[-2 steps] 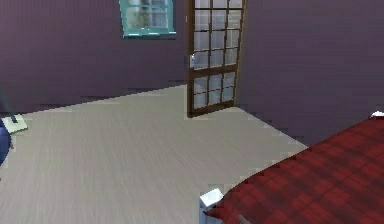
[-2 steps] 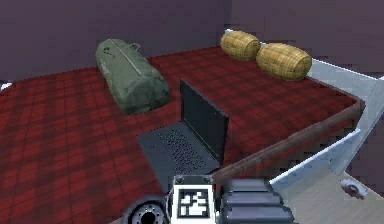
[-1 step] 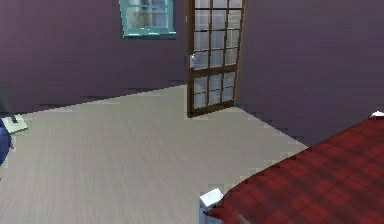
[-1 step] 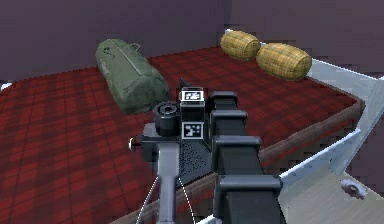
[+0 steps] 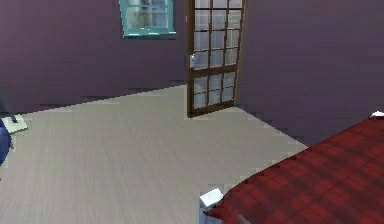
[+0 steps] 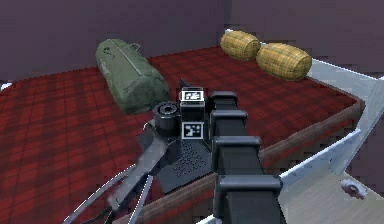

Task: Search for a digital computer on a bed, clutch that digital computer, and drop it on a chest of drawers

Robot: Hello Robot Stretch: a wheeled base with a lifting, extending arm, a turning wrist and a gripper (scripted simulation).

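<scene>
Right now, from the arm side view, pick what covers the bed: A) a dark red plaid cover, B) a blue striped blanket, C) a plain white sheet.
A: the bed shows dark red plaid all around the green bundle lying on it.

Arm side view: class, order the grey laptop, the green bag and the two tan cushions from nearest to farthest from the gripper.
1. the grey laptop, on the bed right at the gripper.
2. the green bag, farther out, upper left.
3. left tan cushion and right tan cushion, far upper right: too close to call.
</scene>
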